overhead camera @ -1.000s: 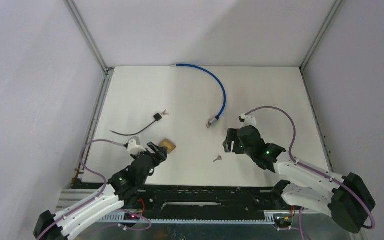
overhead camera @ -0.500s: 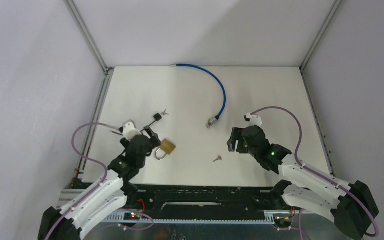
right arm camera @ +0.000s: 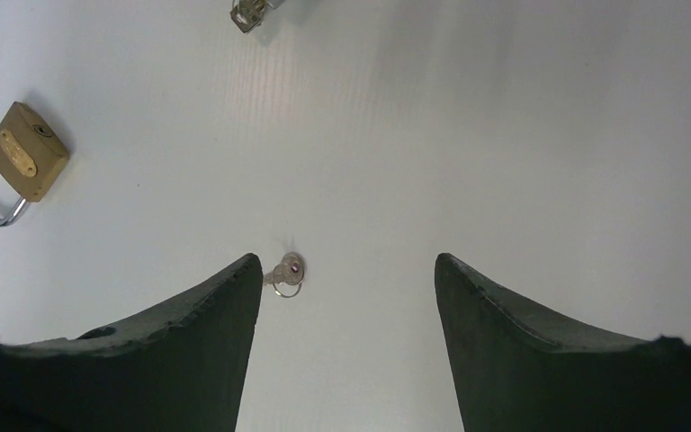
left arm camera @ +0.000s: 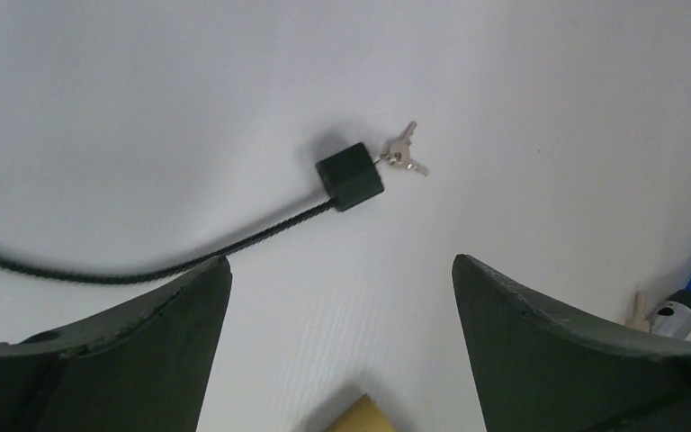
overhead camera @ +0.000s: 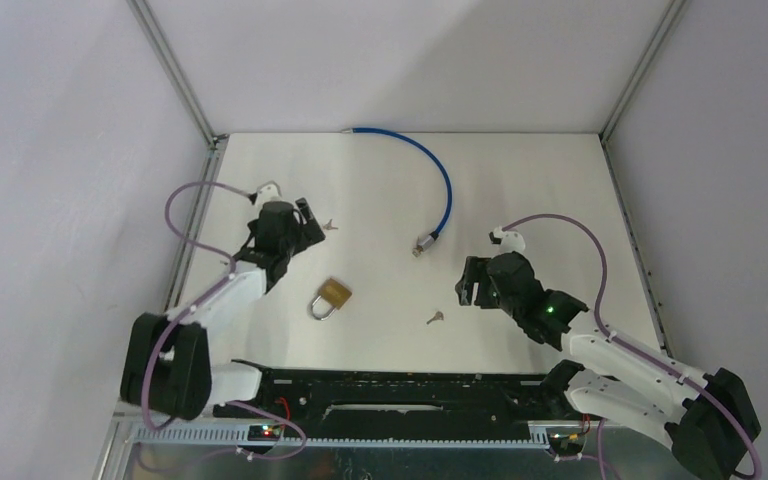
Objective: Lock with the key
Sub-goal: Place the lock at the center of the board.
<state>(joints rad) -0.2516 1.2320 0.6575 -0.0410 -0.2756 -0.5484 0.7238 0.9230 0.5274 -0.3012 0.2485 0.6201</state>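
Left gripper (overhead camera: 298,226) hung wide and empty over the cable lock (left arm camera: 349,175). Padlock (overhead camera: 330,297) lay unheld. Key (overhead camera: 436,318) lay loose to its right, apart, below the wide, empty right gripper (right arm camera: 346,263). Judged: key not yet picked up or inserted, so the locking remained to do.

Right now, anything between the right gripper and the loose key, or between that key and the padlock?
Nothing visible. The open right gripper hangs over the key, which sits close by one fingertip; only bare table lies between key and padlock.

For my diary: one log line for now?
left gripper: open, empty | right gripper: open, near key | padlock: untouched
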